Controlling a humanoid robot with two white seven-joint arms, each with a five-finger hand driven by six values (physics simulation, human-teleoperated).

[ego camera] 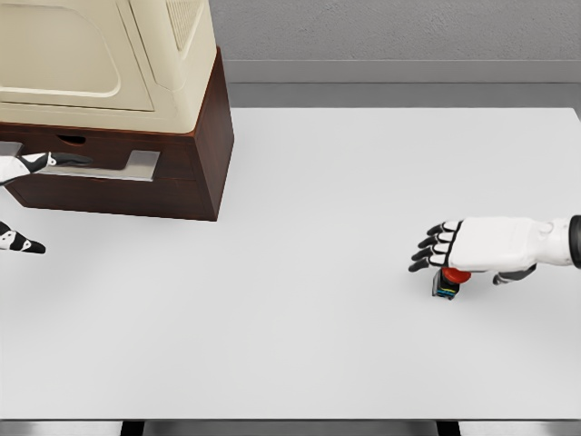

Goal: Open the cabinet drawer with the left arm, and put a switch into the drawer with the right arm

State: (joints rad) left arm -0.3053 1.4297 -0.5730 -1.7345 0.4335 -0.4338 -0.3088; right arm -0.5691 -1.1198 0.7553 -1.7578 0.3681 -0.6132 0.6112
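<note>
The switch (447, 284), a small dark block with a red button on top, sits on the white table at the right. My right hand (454, 267) hovers palm down just over it with its fingers stretched out, holding nothing. The cabinet (172, 145) stands at the back left, a dark wooden base under a cream top. Its drawer front carries a grey metal handle (100, 167) and looks flush with the base. My left hand (34, 204) enters at the left edge with its fingers spread. One fingertip (36, 162) reaches about the handle's middle; the palm is out of frame.
The white table (300, 345) stretches from the cabinet to the right edge. Its front edge runs along the bottom of the view. A grey wall stands behind the table.
</note>
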